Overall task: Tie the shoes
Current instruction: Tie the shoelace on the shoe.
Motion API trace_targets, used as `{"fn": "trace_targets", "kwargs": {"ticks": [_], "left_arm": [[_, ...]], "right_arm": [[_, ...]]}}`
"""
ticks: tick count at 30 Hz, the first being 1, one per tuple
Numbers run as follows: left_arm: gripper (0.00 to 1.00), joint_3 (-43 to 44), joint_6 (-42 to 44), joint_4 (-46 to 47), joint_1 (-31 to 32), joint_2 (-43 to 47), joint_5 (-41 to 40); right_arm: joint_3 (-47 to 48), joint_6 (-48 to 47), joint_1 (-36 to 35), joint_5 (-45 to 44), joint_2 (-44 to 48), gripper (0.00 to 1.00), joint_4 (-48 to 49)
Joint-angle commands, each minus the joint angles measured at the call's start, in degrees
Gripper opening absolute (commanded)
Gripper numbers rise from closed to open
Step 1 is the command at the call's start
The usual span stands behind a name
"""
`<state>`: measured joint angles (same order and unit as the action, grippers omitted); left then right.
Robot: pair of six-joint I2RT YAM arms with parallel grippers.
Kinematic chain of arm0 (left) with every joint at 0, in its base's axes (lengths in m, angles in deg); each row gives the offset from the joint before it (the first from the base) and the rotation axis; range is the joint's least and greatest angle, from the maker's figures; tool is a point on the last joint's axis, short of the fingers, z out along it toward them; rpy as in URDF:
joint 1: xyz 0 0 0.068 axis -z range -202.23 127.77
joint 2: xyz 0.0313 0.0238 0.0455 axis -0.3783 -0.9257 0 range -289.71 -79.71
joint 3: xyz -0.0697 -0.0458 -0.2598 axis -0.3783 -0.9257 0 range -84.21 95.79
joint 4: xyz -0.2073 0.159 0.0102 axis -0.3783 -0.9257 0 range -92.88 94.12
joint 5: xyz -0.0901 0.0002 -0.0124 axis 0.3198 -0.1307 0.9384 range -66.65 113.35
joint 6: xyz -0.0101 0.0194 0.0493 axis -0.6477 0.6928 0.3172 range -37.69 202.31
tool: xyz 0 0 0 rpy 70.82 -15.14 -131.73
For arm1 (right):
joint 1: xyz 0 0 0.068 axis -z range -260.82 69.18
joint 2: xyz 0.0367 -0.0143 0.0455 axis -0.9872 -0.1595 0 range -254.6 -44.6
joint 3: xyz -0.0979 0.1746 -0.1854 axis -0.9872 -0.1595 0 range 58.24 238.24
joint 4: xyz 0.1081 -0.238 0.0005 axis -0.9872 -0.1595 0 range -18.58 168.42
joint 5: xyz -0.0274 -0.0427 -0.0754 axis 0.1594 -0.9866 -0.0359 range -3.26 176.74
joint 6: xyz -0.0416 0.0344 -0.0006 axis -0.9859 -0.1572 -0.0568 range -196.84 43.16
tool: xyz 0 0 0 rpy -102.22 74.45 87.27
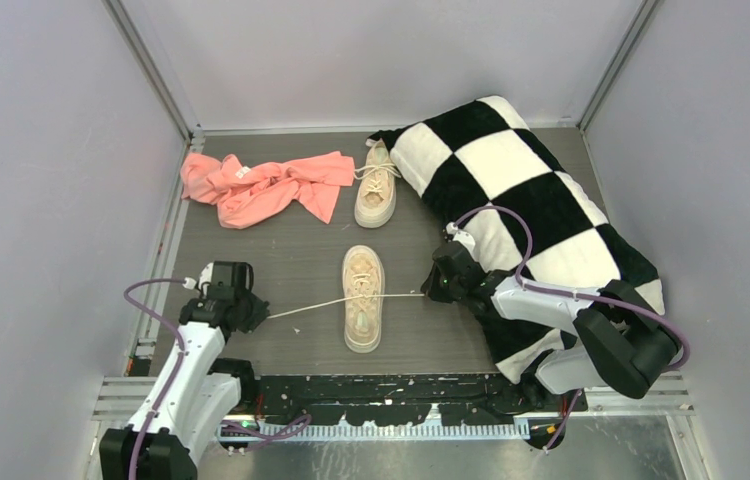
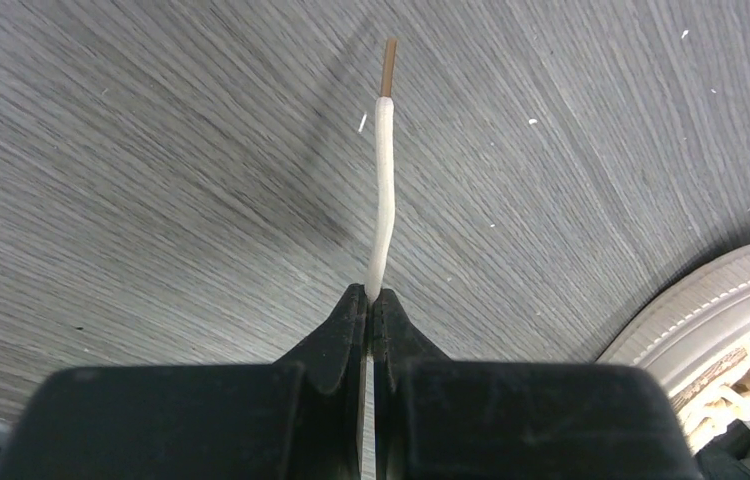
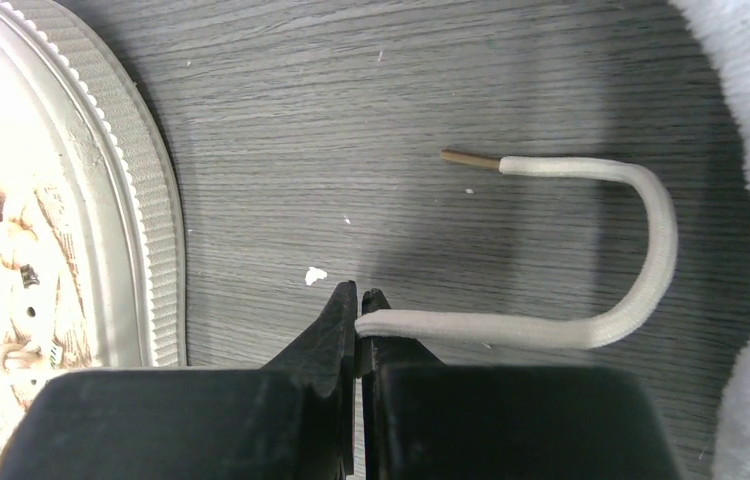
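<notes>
**Near shoe [image 1: 362, 298] between my two hands, one lace pinched in each**

The grey wood-grain bench [image 1: 281, 250] carries everything. A big black-and-white checkered pillow [image 1: 521, 180] covers its right side. A crumpled pink cloth [image 1: 261, 185] lies at the far left. Between them sits the far shoe [image 1: 376, 185], beige with a thick pale sole, touching the pillow's corner.

The near shoe, of the same kind, lies lengthwise in the middle of the bench, with one of my hands on each side of it.

My left hand [image 1: 259, 314] is well out to the shoe's left. Its fingers are pressed together on the left lace [image 1: 306, 308], which runs in a straight, taut line from the shoe to my fingertips. My left wrist view shows a short cream tail poking out past the fingertips, ending in a brown tip.

My right hand [image 1: 435, 290] is closer to the shoe, just to its right, against the pillow's edge. It pinches the right lace [image 1: 403, 295] in the same way. In the right wrist view, that lace's free tail curls into a hook over the bench, with its brown tip pointing back toward the shoe.
</notes>
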<state>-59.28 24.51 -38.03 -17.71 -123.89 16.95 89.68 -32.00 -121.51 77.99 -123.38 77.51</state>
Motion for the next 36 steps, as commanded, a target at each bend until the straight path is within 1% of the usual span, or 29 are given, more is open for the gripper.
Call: {"fn": "trace_targets", "kwargs": {"ticks": [1, 4, 5, 7, 8, 9, 11, 13, 14, 15, 17, 19, 21, 24, 25, 27, 29, 31, 33, 35, 36], "left_arm": [[0.0, -0.2, 1.7, 0.5, -0.8, 1.5, -3.5], [0.0, -0.2, 3.0, 2.7, -0.8, -0.4, -1.9], [0.01, 0.4, 4.3, 4.0, -0.8, -1.3, 0.3], [0.01, 2.4, 6.2, 4.1, -0.7, -3.0, 2.7], [0.06, 3.6, 7.0, 3.7, -0.7, -3.5, 3.3], [0.12, 4.8, 7.8, 3.2, -0.7, -3.7, 3.4], [0.23, 7.0, 9.4, 1.7, -0.7, -3.0, 2.9], [0.34, 9.0, 10.9, 0.5, -0.7, -1.3, 2.2], [0.4, 9.9, 11.6, 0.4, -0.7, -0.4, 2.3], [0.47, 10.8, 12.2, 0.4, -0.7, 0.5, 2.6], [0.53, 12.5, 13.4, 0.5, -0.6, 1.5, 4.0], [0.53, 13.7, 14.7, 1.1, 0.0, 1.5, 6.9], [0.52, 14.4, 16.3, 3.1, 2.3, 0.9, 11.2], [0.52, 14.9, 20.5, 8.2, 10.2, -1.5, 15.7], [0.52, 15.0, 21.5, 9.5, 12.0, -2.9, 16.9], [0.51, 14.4, 21.1, 12.7, 17.3, -5.3, 17.9], [0.48, 11.7, 17.3, 18.2, 21.6, -6.0, 16.5], [0.48, 8.1, 14.7, 23.2, 25.2, -5.6, 13.0], [0.47, 6.1, 15.3, 25.5, 26.6, -5.6, 10.1], [0.46, 4.8, 15.7, 25.9, 26.8, -5.6, 8.1], [0.46, 4.2, 14.2, 25.7, 26.8, -5.4, 6.0]], "right_arm": [[1.6, -1.2, 0.7, -1.0, -0.4, 0.01, -0.5], [2.1, -1.7, 0.6, 0.7, -1.5, 0.01, -0.1], [2.2, -1.7, 0.6, 1.5, -1.9, 0.0, -0.1], [3.1, -1.8, 0.7, 2.5, -2.2, 0.03, -0.7], [3.6, -2.0, 0.6, 2.8, -2.2, 0.07, -1.2], [4.1, -2.4, 0.6, 2.6, -2.1, 0.14, -2.0], [5.4, -3.6, 0.7, 1.3, -1.6, 0.35, -4.8], [7.0, -5.1, 0.7, -0.8, -0.7, 0.51, -9.3], [7.6, -5.8, 0.8, -1.8, 0.1, 0.55, -11.1], [8.0, -6.4, 0.7, -2.6, 1.1, 0.58, -12.7], [8.7, -7.7, 0.7, -4.2, 3.4, 0.59, -15.4], [9.4, -9.3, 0.8, -6.0, 6.1, 0.61, -17.9], [10.6, -10.9, 0.8, -7.9, 8.2, 0.63, -20.4], [12.9, -12.7, 0.9, -10.8, 11.1, 0.67, -23.6], [13.4, -13.2, 0.9, -11.7, 11.8, 0.68, -23.8], [14.4, -13.7, 1.0, -13.3, 13.5, 0.7, -24.3], [15.3, -13.9, 1.0, -14.0, 14.5, 0.7, -24.3], [15.9, -13.9, 1.1, -14.0, 14.9, 0.71, -24.5], [16.0, -13.7, 1.1, -13.6, 15.0, 0.71, -24.7], [15.7, -13.5, 1.1, -13.0, 15.4, 0.71, -24.6], [15.5, -13.4, 1.1, -12.9, 15.5, 0.71, -24.6]]}}
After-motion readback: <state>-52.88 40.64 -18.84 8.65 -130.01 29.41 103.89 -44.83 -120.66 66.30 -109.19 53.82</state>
